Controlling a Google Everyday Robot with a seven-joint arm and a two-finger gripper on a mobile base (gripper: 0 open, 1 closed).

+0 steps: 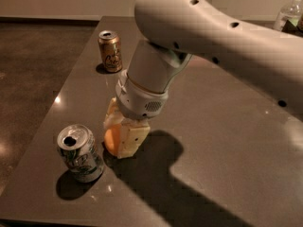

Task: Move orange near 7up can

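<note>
- Dark, glossy table (227, 141) fills most of the frame, with a shadowed floor along the left edge and a pale wall across the top.
- At centre left the gripper (120, 148) points down at the table, its cream fingers (134, 137) opening around the orange (111, 139). A good part of the fruit shows between them.
- Fruit and fingertips sit very low over the table. I cannot tell whether they touch it.
- The 7up can (80, 153) stands upright at lower left, just beside the gripper and apart from it by a narrow gap.
- Main risk: any further travel toward the lower left could push a finger into the can, tipping it or sliding it toward the near edge of the table.
- Second risk: a round, smooth fruit let go above the surface, or on the move, may roll away from the can or off the near edge.
- Third risk: as the fingers spread, the outer one may nudge the can, because the gap is so small.
- The gold can (110, 51) at upper left and the plastic bottle (289, 12) at upper right stand well apart from all this.
</note>
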